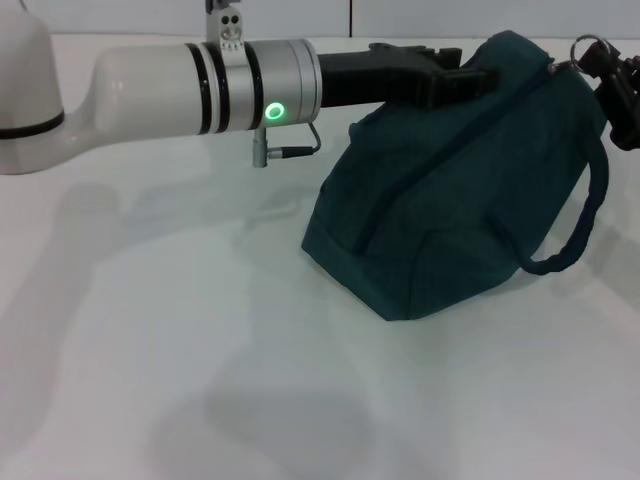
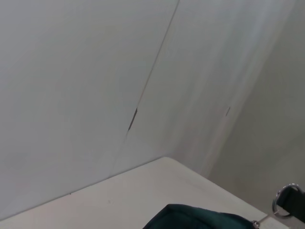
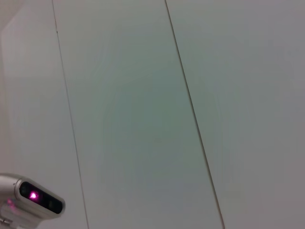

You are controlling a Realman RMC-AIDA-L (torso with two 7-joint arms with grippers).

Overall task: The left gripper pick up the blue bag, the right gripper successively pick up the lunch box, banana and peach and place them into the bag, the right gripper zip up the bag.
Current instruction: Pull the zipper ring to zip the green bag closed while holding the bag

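The blue bag (image 1: 460, 190) stands on the white table, its top closed, one loop handle (image 1: 585, 215) hanging down its right side. My left gripper (image 1: 465, 78) reaches in from the left and is closing on the bag's top edge. At the bag's upper right end my right gripper (image 1: 612, 75) is shut on the metal ring of the zipper pull (image 1: 588, 47). The left wrist view shows the bag's top (image 2: 200, 217) and that ring (image 2: 285, 201) with a dark finger against it. The lunch box, banana and peach are out of view.
The white table (image 1: 150, 350) stretches bare in front and to the left of the bag. Pale wall panels stand close behind. A small silver device with a pink light (image 3: 33, 198) shows in the right wrist view.
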